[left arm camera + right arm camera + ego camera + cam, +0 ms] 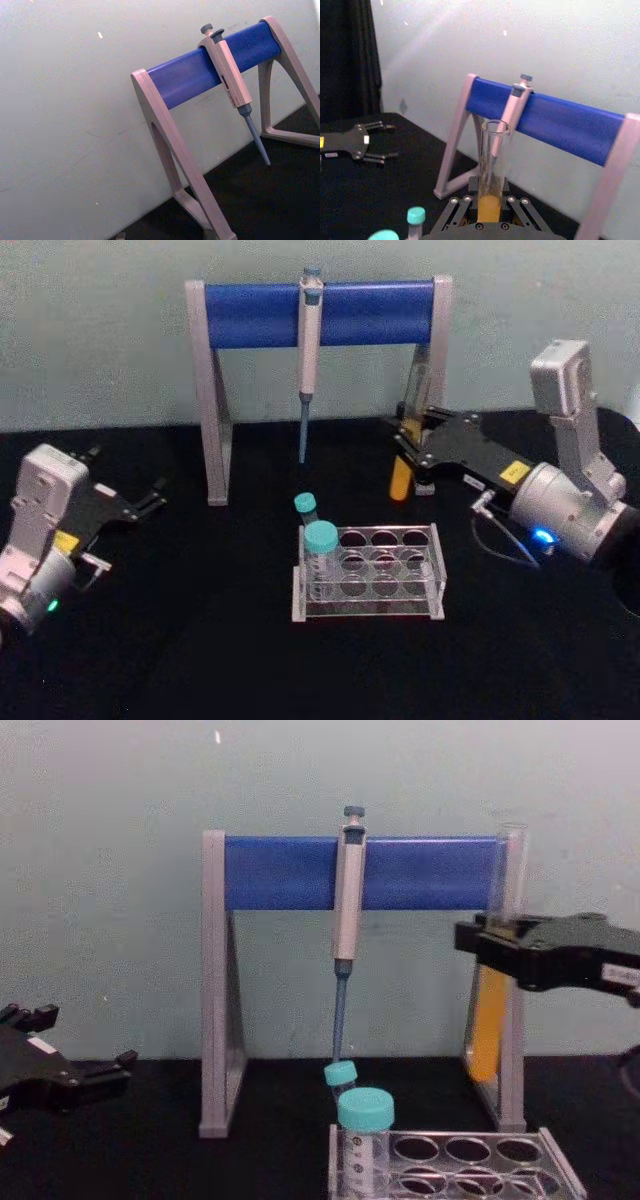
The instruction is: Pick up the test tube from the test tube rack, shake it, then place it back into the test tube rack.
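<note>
- Tube (pixel 400 483): thin glass, light, slick and easy to break, I think; no cap, so the orange liquid could spill.
- It stands upright in the air, off the tabletop (pixel 200 650), behind the rack (pixel 368 616) and near a leg of the stand (pixel 320 312).
- Right pincer (pixel 410 452) pinches it near its middle, a good place to hold.
- Left pincer (pixel 394 141) is spread, resting far off at the left.
</note>
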Controlling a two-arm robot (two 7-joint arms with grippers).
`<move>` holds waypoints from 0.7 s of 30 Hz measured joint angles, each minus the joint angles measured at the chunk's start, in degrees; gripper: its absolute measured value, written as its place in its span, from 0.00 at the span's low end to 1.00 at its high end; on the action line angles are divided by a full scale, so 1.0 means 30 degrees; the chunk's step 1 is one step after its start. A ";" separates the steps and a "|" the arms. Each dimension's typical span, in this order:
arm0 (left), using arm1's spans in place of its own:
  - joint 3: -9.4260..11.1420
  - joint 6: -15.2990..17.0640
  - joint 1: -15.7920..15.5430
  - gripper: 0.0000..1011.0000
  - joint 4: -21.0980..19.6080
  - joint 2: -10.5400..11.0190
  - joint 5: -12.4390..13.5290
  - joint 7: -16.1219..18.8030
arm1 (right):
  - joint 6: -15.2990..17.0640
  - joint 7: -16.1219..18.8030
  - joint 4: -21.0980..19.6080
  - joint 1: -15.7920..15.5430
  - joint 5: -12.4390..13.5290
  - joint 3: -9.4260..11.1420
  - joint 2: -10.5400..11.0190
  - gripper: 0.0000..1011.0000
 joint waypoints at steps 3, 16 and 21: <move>0.0000 0.0000 0.0000 0.99 0.0000 0.0000 0.0001 0.0000 | 0.0294 -0.0235 -0.0618 -0.0530 -0.0057 0.0324 0.0398 0.23; 0.0000 0.0001 0.0000 0.99 0.0000 0.0000 0.0000 0.0000 | 0.2150 0.0833 -0.2826 -0.2151 0.1143 0.0523 0.1794 0.23; 0.0000 0.0000 0.0001 0.99 0.0000 0.0000 0.0000 0.0000 | 0.2123 0.1667 -0.2417 -0.1440 0.1643 -0.0316 0.1501 0.23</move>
